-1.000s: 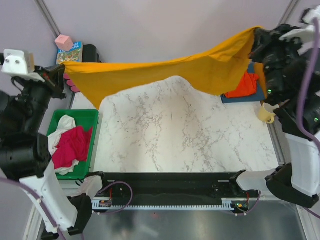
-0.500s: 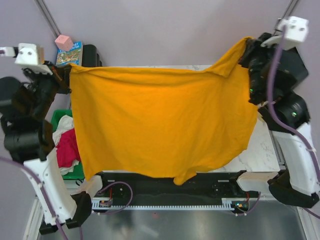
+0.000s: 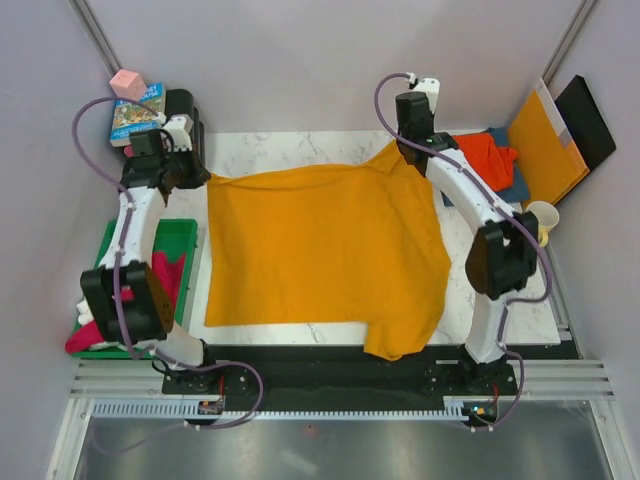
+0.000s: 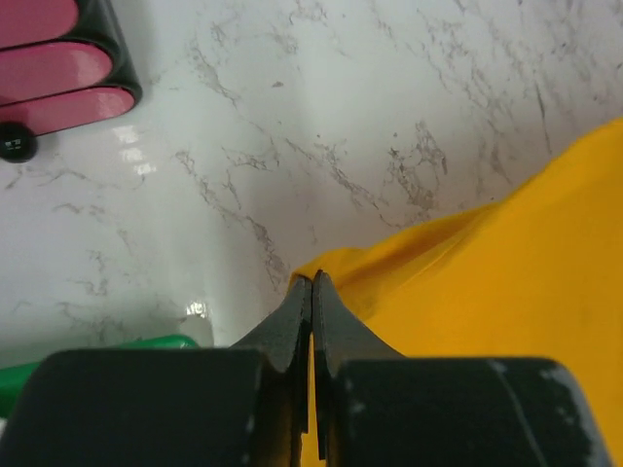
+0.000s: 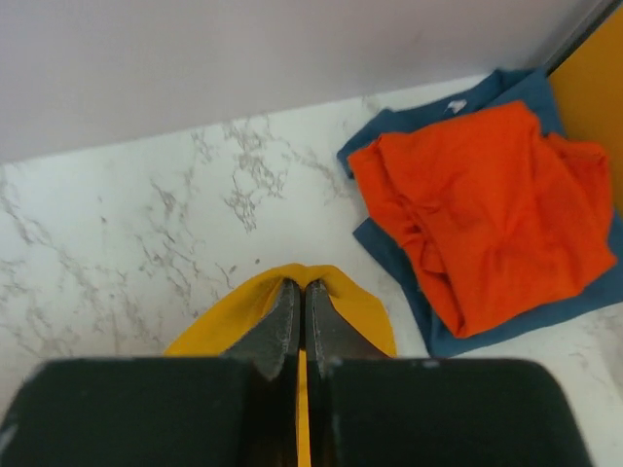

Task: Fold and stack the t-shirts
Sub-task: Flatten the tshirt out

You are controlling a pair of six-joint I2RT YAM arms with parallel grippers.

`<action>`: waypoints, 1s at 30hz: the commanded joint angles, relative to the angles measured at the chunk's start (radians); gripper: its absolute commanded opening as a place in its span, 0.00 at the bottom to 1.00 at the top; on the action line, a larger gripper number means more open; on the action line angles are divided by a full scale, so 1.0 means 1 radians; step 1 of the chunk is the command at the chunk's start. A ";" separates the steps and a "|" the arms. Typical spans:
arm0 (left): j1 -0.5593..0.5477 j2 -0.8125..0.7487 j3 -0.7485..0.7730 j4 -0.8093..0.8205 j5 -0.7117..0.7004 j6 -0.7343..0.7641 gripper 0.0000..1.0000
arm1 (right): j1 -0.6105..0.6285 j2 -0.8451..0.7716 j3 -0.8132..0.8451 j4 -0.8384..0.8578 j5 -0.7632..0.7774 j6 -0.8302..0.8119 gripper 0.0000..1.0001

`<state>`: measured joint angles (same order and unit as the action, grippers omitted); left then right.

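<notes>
Our left gripper [image 4: 311,287] and right gripper [image 5: 304,290] are each pinched tight on a far corner of the large mustard-yellow cloth t-shirt [image 3: 320,250]. The shirt is held spread out above the white marble tabletop [image 3: 270,148], with its near right part spilling past the front edge. We'd hold the far hem taut, set it down flat, then let go together. Both arms reach far forward, wrists still well above the table.

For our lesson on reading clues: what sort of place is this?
Most likely a robotics lab test cell, not a home: the left arm and right arm are mounted at a marble-look table, plain panels enclose it, and a yellow t-shirt is held spread between them.
</notes>
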<state>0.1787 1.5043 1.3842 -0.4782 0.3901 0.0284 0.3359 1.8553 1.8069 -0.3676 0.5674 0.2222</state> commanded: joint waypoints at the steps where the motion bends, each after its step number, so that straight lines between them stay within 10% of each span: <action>1: -0.041 0.164 -0.007 0.226 -0.036 0.076 0.02 | -0.021 0.204 0.115 0.099 -0.037 0.023 0.00; 18: -0.041 0.521 0.245 0.289 -0.171 0.045 0.02 | -0.037 0.602 0.479 0.091 -0.089 0.042 0.00; 30: -0.041 0.513 0.266 0.280 -0.198 0.038 0.02 | 0.011 0.340 0.145 0.183 -0.003 0.068 0.00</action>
<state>0.1341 2.0186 1.5967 -0.2298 0.2260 0.0681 0.3317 2.3573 2.0418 -0.2584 0.5186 0.2554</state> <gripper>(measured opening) 0.025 0.013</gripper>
